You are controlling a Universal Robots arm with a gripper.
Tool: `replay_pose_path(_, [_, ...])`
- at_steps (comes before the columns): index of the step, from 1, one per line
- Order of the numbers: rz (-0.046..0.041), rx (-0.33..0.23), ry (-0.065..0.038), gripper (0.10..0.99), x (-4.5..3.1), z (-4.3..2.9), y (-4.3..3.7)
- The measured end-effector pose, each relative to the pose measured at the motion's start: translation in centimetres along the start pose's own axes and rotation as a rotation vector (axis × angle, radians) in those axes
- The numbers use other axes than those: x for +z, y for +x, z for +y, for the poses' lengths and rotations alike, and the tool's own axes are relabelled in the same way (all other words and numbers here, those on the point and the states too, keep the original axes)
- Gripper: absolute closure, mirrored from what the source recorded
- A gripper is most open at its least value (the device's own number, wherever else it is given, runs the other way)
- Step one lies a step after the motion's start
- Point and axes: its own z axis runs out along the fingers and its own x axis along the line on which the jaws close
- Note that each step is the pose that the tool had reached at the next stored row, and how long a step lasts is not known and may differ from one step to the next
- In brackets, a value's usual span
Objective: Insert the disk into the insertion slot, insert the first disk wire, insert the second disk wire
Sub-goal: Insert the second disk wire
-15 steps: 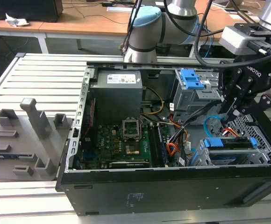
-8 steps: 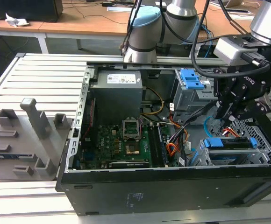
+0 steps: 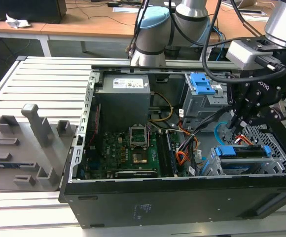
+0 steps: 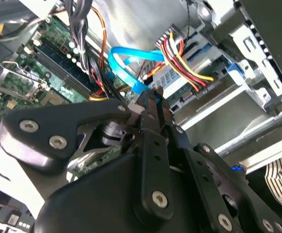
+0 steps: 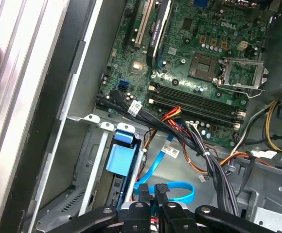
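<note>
One gripper [image 3: 240, 129] hangs inside the open computer case [image 3: 182, 197], fingers pinched nearly together on a small black plug at the blue cable [image 4: 126, 60]. Just beside it, the disk [image 3: 244, 151] sits in its slot [image 3: 217, 165] at the case's front corner. Red-orange wires [image 4: 180, 56] reach the disk's end.

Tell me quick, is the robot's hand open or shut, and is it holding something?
Hand: shut, its fingertips pinched together on the plug end of the light blue cable, next to the disk sitting in its slot.
</note>
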Motion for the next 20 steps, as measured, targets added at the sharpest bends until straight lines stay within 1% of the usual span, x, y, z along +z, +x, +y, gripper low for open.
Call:
replay_pose_path(1, [0.0000,0.000,0.000,0.922,0.03,0.10,0.37])
replay_pose_path(4, [-0.0001,0.000,0.000,0.922,0.17,0.55,1.92])
replay_pose_path(5, [0.0001,0.000,0.000,0.922,0.24,0.75,2.65])
replay_pose_path(6, [0.0002,0.000,0.000,0.922,0.35,0.86,3.02])
replay_pose_path(7, [-0.0023,0.009,0.000,0.922,0.60,0.85,3.09])
replay_pose_path(8, [-0.0086,0.055,-0.002,0.922,0.97,0.81,3.07])
replay_pose_path(9, [-0.0109,0.088,-0.003,0.922,1.06,0.72,3.08])
replay_pose_path(10, [-0.0132,0.114,-0.004,0.922,1.09,0.39,3.09])
replay_pose_path(15, [-0.0187,0.187,-0.008,0.922,1.33,-0.13,3.02])
replay_pose_path(20, [-0.0215,0.220,-0.010,0.922,1.33,-0.56,2.92])
